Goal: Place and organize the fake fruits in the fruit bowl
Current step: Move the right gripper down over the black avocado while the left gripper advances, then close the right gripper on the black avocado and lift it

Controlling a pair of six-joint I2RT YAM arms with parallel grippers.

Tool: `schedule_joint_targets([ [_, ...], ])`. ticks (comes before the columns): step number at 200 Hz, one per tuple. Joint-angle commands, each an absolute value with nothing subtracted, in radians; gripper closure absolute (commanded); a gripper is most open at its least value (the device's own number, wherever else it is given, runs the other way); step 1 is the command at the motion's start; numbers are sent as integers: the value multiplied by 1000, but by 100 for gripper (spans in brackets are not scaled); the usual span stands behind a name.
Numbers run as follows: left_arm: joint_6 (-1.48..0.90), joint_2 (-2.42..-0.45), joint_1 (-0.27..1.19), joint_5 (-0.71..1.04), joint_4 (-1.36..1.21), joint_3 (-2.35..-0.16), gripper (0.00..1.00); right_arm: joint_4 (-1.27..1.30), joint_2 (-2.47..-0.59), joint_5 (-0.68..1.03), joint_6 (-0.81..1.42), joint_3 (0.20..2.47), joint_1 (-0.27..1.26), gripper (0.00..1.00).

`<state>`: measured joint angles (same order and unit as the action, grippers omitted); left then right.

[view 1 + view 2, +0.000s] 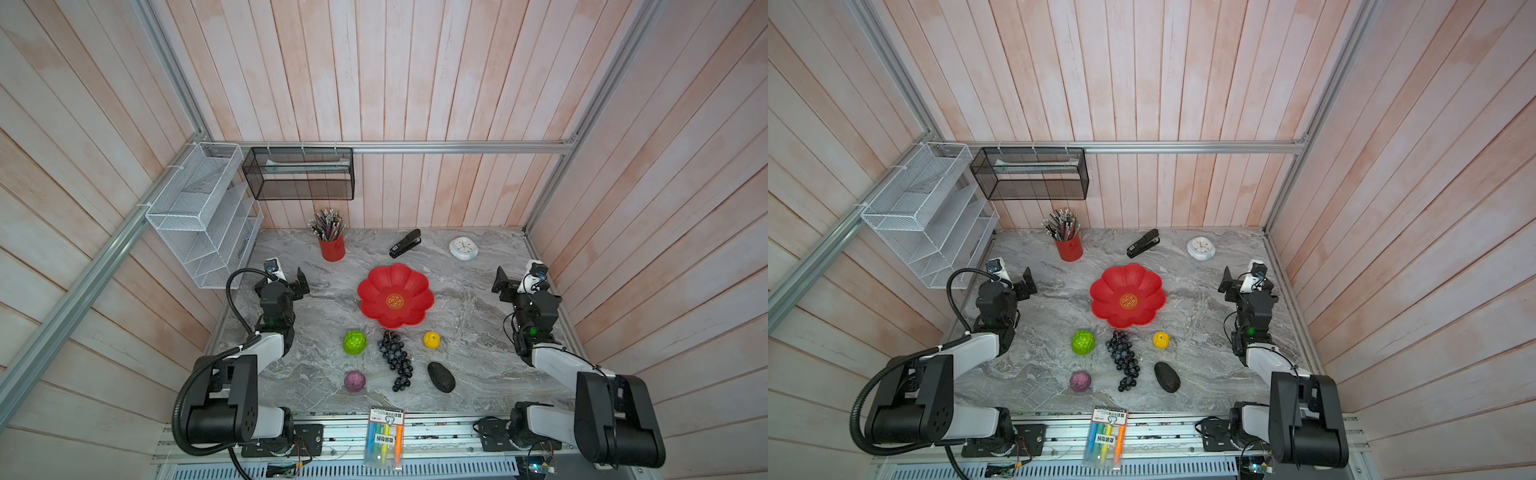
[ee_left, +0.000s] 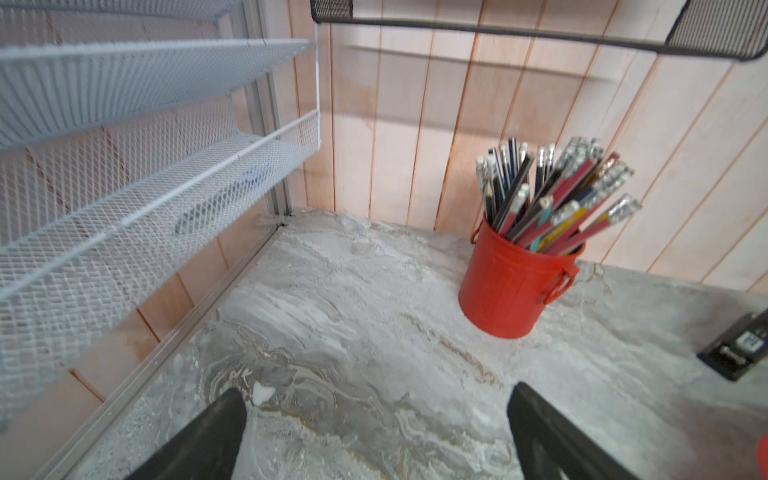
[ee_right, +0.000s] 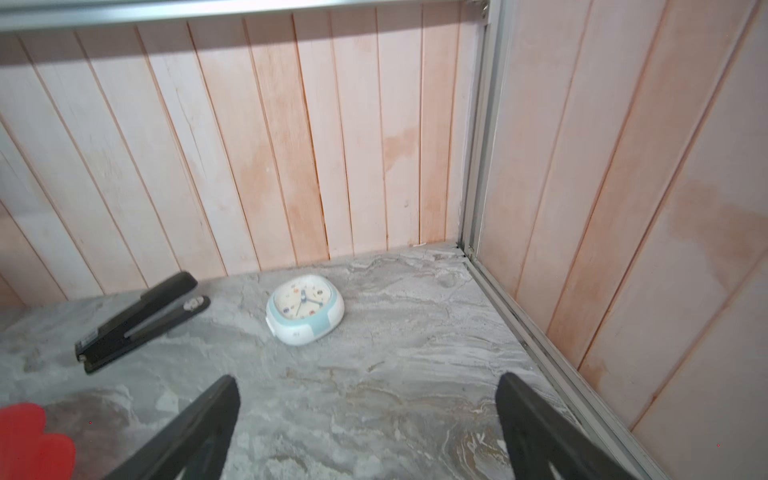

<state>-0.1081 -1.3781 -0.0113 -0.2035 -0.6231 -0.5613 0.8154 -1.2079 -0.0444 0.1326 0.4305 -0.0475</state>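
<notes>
Left pincer (image 2: 378,392) and right pincer (image 3: 368,378) gape empty either side of the fruit bowl (image 1: 376,291). The fake fruits (image 1: 354,343) lie behind them on the bench (image 1: 478,332), probably light, hard, slippery; grapes (image 1: 392,353) look floppy: pinch mid-bunch.

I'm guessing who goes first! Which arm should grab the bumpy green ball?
Probably the left arm. The green ball lies on its side of the grapes, and its jaws are open and empty. The right arm would have to reach over the grapes.
</notes>
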Motion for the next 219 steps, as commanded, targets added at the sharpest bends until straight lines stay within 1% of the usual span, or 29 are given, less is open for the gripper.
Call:
schedule_joint_targets([
  [1, -210, -1331, 11, -282, -229, -710, 0, 451, -1146, -6, 251, 546, -50, 8],
  [21, -293, -1287, 53, -295, 3, -800, 0, 225, -1099, 104, 288, 636, -21, 14],
  [35, -346, -1244, 98, -311, 112, -831, 0, 64, -1061, 113, 292, 683, 37, 15],
  [48, -393, -1205, 139, -311, 201, -849, 0, -69, -1016, 103, 289, 714, 120, 16],
  [70, -434, -1156, 212, -302, 252, -830, 0, -274, -937, 45, 326, 727, 305, 16],
  [87, -432, -1140, 273, -272, 238, -798, 0, -415, -919, -2, 392, 726, 420, 17],
  [103, -442, -1142, 315, -247, 246, -783, 0, -520, -919, 3, 459, 712, 525, 19],
  [109, -444, -1140, 325, -241, 240, -773, 0, -538, -917, -16, 498, 701, 583, 19],
  [121, -456, -1132, 336, -233, 215, -744, 0, -577, -934, -126, 546, 727, 764, 17],
  [129, -460, -1126, 336, -230, 193, -725, 0, -618, -971, -154, 578, 756, 827, 17],
  [153, -474, -1117, 338, -264, 155, -697, 0, -687, -1096, -57, 624, 776, 863, 16],
  [167, -480, -1114, 338, -267, 136, -684, 0, -683, -1138, -60, 665, 749, 900, 15],
  [191, -488, -1112, 337, -255, 135, -680, 0, -666, -1152, -103, 725, 711, 959, 15],
  [219, -485, -1108, 338, -251, 114, -655, 0, -583, -1160, -40, 726, 638, 959, 15],
])
